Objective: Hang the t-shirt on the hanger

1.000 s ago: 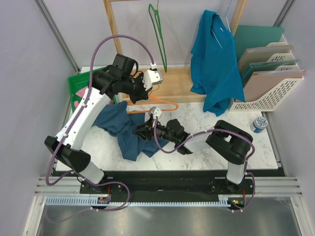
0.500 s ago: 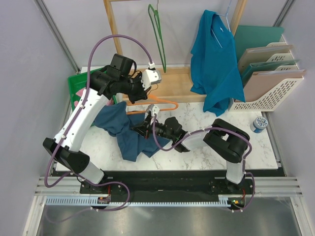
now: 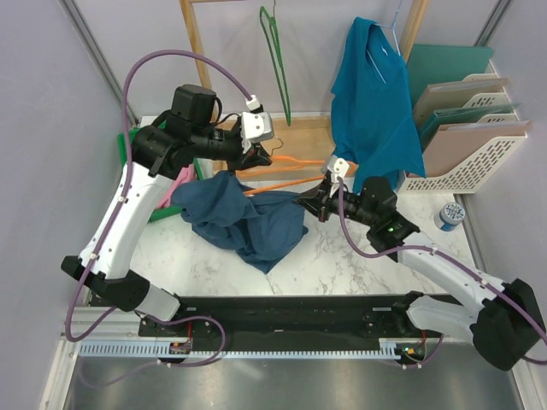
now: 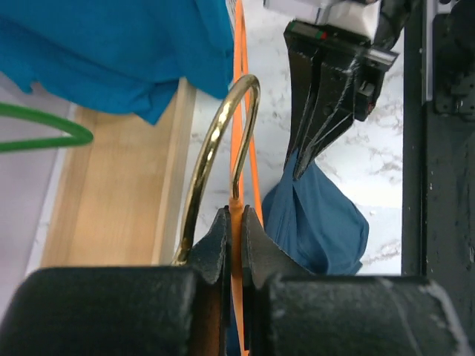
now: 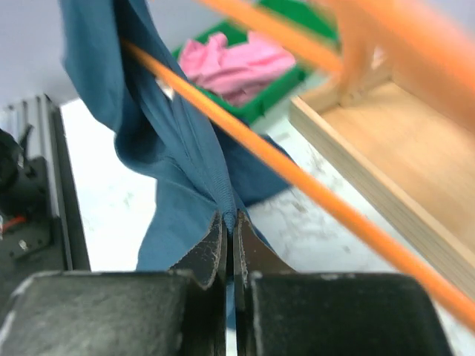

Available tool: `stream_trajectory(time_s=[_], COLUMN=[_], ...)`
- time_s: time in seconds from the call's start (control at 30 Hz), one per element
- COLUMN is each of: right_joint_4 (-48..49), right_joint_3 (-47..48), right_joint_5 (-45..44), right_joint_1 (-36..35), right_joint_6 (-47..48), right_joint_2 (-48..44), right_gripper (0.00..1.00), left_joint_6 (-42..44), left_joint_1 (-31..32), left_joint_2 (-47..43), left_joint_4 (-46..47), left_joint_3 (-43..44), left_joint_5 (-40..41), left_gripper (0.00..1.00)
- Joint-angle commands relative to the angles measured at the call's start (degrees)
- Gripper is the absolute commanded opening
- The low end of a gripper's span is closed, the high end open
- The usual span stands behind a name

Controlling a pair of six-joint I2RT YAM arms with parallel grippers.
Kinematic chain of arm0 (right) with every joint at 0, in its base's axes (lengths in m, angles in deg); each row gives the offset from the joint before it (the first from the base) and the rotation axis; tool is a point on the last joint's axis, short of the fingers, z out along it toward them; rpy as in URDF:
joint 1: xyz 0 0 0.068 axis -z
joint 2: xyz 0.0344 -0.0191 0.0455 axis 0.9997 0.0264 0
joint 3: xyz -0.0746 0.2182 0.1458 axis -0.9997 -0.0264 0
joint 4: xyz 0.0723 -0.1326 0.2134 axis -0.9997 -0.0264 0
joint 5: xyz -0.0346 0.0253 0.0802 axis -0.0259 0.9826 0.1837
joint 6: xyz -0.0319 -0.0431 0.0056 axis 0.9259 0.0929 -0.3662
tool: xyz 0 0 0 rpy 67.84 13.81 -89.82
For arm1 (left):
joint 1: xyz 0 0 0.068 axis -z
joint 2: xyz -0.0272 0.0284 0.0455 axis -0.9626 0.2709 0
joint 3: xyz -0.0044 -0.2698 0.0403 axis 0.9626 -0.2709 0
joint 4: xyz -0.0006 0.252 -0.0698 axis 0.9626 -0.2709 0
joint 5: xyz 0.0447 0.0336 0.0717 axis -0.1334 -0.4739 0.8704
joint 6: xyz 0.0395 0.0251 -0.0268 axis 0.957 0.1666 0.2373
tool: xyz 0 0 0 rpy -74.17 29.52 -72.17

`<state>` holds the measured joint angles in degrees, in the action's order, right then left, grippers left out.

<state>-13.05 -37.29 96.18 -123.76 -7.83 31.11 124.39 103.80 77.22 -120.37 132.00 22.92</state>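
t-shirt [image 5: 178, 156] pinched in right end effector [image 5: 230, 216], hanger [image 5: 297, 182] just beside

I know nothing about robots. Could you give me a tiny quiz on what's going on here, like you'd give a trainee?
1. True or false: the left hand grips the orange hanger.
2. What does the right hand pinch? A) teal shirt B) navy t-shirt C) pink garment
3. Fill in: the bare hanger at the back is ___.
Key: 1 true; 2 B; 3 green.
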Motion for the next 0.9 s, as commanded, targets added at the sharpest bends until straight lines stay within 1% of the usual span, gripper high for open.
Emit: stream_trajectory(time_s=[0.0, 0.07, 0.13, 0.2, 0.27, 0.33, 0.4, 0.43, 0.5, 0.53, 0.6, 0.67, 0.7, 0.77, 0.8, 0.83, 0.87], right_joint_4=[-21.4, -24.6, -24.8, -23.8, -22.8, -22.8, -21.2, -20.7, -18.7, -16.5, -14.3, -12.7, -12.6, -11.3, -10.7, -10.4, -10.4], right_joint_3=[0.5, 0.7, 0.6, 1.3, 1.9, 2.3, 2.1, 1.7, 1.8, 2.0, 2.2, 4.2, 5.4, 8.4, 8.9, 9.7, 10.1], right_joint_5=[-0.8, 0.8, 0.9, 1.2, 1.1, 1.7, 3.1, 3.4, 5.8, 6.1, 8.6, 9.1, 9.1, 9.0, 9.1, 9.8, 9.9], right_joint_1=[8.7, 12.3, 13.9, 15.9, 17.4, 18.2, 18.6, 18.5, 18.5, 18.5, 18.5, 18.5, 18.5, 18.4, 18.5, 18.5, 18.4], right_joint_6=[9.4, 10.0, 9.8, 9.5, 9.5, 10.2, 10.4, 10.1, 9.2, 7.5, 6.5, 4.5, 2.8, 0.6, -0.1, -0.6, -2.0], right_joint_2=[-5.9, -6.4, -6.2, -5.3, -5.1, -4.8, -5.0, -5.0, -4.8, -4.8, -4.5, -4.0, -3.9, -4.2, -4.4, -4.6, -4.9], right_gripper=[0.00, 0.00, 0.00, 0.00, 0.00, 0.00, 0.00, 0.00, 0.00, 0.00, 0.00, 0.00, 0.00, 0.00, 0.00, 0.00, 0.00], left_joint_6=[-0.1, -1.9, -0.8, 1.1, 5.6, 8.1, 7.9, 7.6, 4.2, 3.3, 0.5, -3.6, -5.4, -9.9, -14.7, -17.5, -20.2], left_joint_1=[-2.0, -2.1, -2.1, -2.0, -2.0, -2.1, -2.1, -2.1, -2.5, -2.9, -2.9, -3.1, -3.2, -4.1, -4.6, -5.3, -5.8], left_joint_2=[-4.9, -6.1, -7.1, -7.5, -8.4, -10.2, -10.9, -10.6, -10.2, -10.0, -10.0, -10.6, -11.0, -12.2, -12.4, -12.7, -12.8], left_joint_4=[-4.3, -2.1, -3.2, -5.9, -8.3, -8.2, -7.1, -7.1, -6.3, -5.9, -3.8, -1.6, 0.1, 7.1, 9.2, 13.6, 15.1], left_joint_3=[1.3, -1.0, -2.2, -3.9, -8.1, -13.3, -16.1, -15.9, -13.9, -13.1, -12.1, -11.6, -11.7, -12.1, -12.0, -11.7, -11.0], left_joint_5=[4.0, 3.2, -0.1, -0.7, 0.8, 3.3, 4.4, 4.5, 2.4, -0.6, -4.2, -5.5, -5.8, -4.8, -4.3, -4.2, -4.3], left_gripper=[0.02, 0.02, 0.02, 0.02, 0.02, 0.02, 0.02, 0.02, 0.02, 0.02, 0.02, 0.02, 0.02, 0.02, 0.02, 0.02, 0.02])
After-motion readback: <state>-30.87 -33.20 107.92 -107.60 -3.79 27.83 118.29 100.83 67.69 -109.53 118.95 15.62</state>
